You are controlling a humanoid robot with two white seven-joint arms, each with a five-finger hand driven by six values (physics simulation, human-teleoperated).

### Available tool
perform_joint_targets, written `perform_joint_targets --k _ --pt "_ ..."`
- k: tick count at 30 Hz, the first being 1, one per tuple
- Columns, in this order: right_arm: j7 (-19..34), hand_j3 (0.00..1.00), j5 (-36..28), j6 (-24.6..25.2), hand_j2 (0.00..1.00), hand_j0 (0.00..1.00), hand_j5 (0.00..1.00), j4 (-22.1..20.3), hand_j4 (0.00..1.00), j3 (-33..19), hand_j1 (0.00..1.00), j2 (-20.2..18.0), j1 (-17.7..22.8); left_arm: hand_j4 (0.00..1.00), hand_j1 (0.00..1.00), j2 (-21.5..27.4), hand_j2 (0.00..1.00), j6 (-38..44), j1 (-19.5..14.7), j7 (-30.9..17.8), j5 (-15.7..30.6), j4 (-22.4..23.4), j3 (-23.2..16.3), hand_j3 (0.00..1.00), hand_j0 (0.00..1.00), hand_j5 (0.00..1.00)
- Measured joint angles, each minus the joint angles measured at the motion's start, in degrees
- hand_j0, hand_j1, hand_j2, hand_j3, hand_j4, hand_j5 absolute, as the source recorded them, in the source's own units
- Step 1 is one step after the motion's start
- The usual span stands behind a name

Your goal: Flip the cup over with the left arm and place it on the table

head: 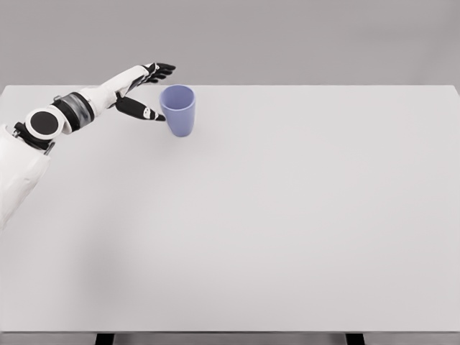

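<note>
Now L hand [147, 92] open beside upright cup [178, 110], near table [287, 215] far edge.

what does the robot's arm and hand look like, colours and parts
Only the left arm shows. Its shells are smooth white, with a dark ribbed grey-black band along the forearm and a round black disc ringed in white at the elbow joint. The left hand is white at the back, and its fingers are black.
</note>
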Motion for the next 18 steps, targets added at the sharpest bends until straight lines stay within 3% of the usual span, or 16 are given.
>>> perform_joint_targets --k 12,18 --pt "0.00 1.00 0.00 0.00 1.00 1.00 1.00 0.00 1.00 0.00 1.00 0.00 0.00 1.00 1.00 0.65 1.00 -0.12 0.44 0.00 -0.40 -0.15 -0.06 1.00 1.00 1.00" --pt "0.01 1.00 0.00 0.00 1.00 1.00 1.00 0.00 1.00 0.00 1.00 0.00 0.00 1.00 1.00 3.80 1.00 -0.07 0.18 -0.07 -0.45 -3.26 -0.07 1.00 1.00 1.00"
